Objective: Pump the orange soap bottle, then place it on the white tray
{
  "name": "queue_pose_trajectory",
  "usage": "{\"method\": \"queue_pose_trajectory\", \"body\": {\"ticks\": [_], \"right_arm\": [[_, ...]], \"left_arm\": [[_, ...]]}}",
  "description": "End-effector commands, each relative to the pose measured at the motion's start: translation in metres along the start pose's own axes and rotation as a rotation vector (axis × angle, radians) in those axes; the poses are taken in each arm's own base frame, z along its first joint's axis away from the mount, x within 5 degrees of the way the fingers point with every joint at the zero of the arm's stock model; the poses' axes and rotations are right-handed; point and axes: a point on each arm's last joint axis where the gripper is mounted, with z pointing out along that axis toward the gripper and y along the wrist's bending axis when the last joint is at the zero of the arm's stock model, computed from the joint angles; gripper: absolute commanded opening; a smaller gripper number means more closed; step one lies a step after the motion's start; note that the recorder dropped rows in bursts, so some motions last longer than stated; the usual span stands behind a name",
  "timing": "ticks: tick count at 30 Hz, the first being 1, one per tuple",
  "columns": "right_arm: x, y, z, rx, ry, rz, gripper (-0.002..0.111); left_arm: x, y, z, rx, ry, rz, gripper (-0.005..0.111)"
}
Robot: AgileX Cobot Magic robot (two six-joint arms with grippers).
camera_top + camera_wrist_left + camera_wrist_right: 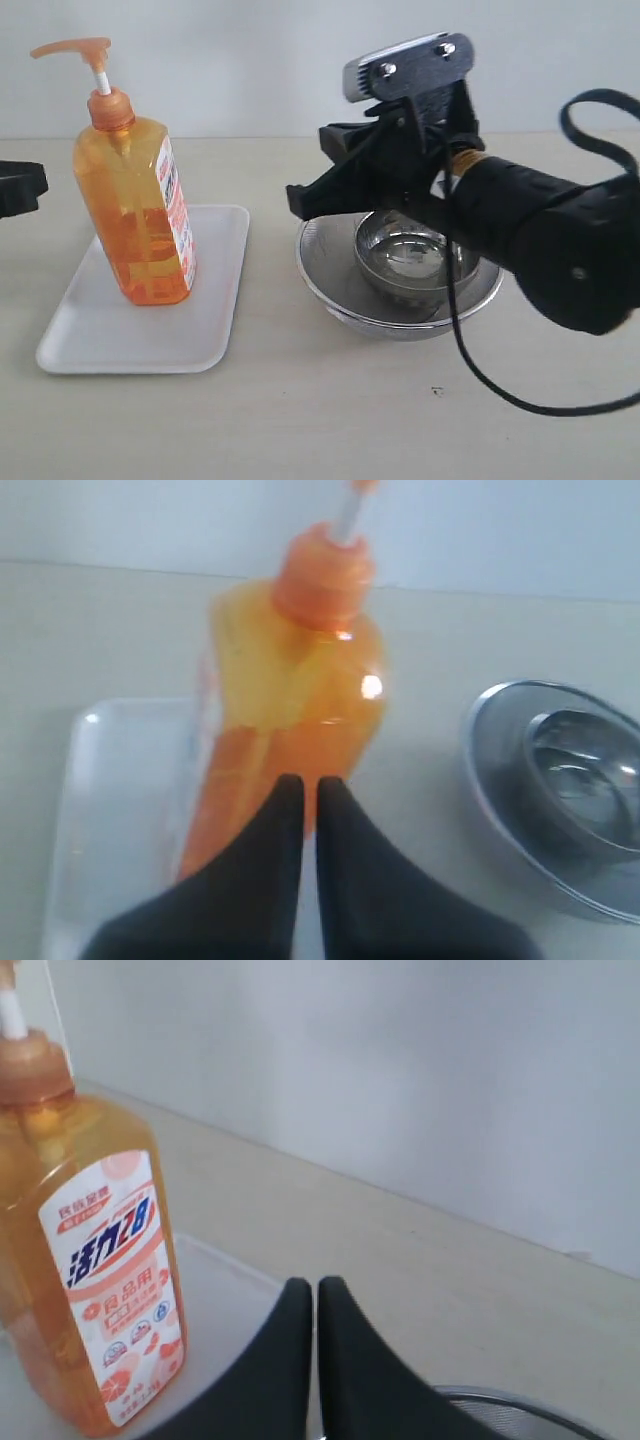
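The orange soap bottle (pixel 135 205) stands upright on the white tray (pixel 215 325), pump head up on its white stem. In the left wrist view the bottle (pixel 290 690) rises just beyond my left gripper (pixel 303 783), which is shut and holds nothing; the tray (pixel 110 800) lies under it. Only the tip of my left gripper (pixel 20 185) shows at the left edge of the exterior view, clear of the bottle. My right gripper (pixel 298 200) hovers right of the tray, shut and empty. Its wrist view has the labelled bottle (pixel 95 1260) off to one side of the gripper (pixel 305 1288).
Two nested round steel bowls (pixel 400 280) sit right of the tray, under my right arm. A black cable (pixel 470 360) loops from that arm above the table. The bowls' rim (pixel 480 770) also shows in the left wrist view.
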Motion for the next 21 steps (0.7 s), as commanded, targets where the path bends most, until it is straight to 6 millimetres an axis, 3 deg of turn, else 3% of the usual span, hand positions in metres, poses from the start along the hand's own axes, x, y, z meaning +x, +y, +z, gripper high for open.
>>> {"method": "queue_pose_trajectory", "body": {"ticks": [1,10,16,21], "right_arm": [[-0.012,-0.009,-0.034,0.060,-0.048,0.002,0.000],[-0.022,-0.012,-0.096,0.041,-0.071,-0.019,0.000],[-0.025,-0.016,-0.136,0.050,-0.153,0.020,0.000],[-0.021,-0.017,-0.156,0.039,-0.167,0.025,0.000]], "left_arm": [[0.009,-0.017,-0.029,0.161,-0.040,-0.011,0.005],[0.028,-0.032,-0.075,0.312,-0.173,-0.022,0.005],[0.042,-0.033,-0.088,0.327,-0.218,-0.020,0.005],[0.050,-0.035,-0.093,0.360,-0.224,-0.013,0.005]]}}
